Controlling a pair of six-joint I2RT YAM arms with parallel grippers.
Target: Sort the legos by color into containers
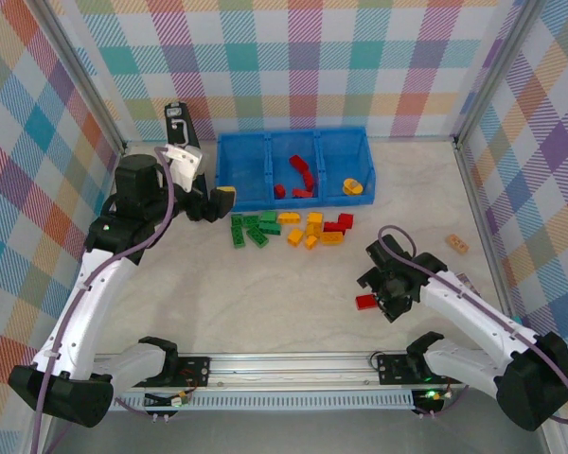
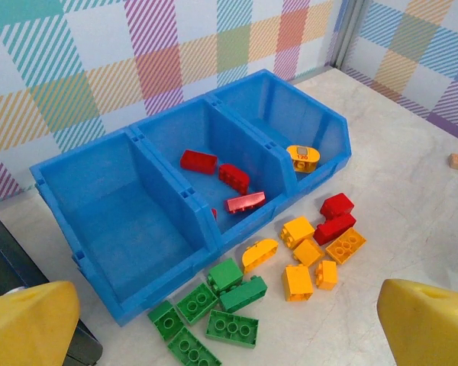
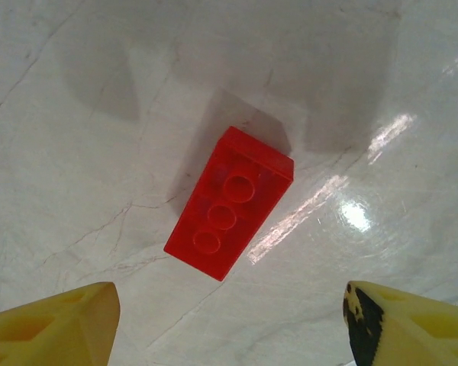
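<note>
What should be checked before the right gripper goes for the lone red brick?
1. Right gripper open: ok.
2. Red brick centred ahead of it, untouched: ok.
3. Brick square to the jaws: not ok, it lies skewed.
4. Nothing crowding the brick: ok, bare table around it.
5. Middle compartment of the tray has room among the reds: ok.
6. Left gripper out of the way: ok, open by the tray's left end.

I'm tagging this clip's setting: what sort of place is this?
Probably a robot test cell: plaid panels wall in the table, two arms are bolted to a rail at its edge, and legos lie beside a blue bin.
</note>
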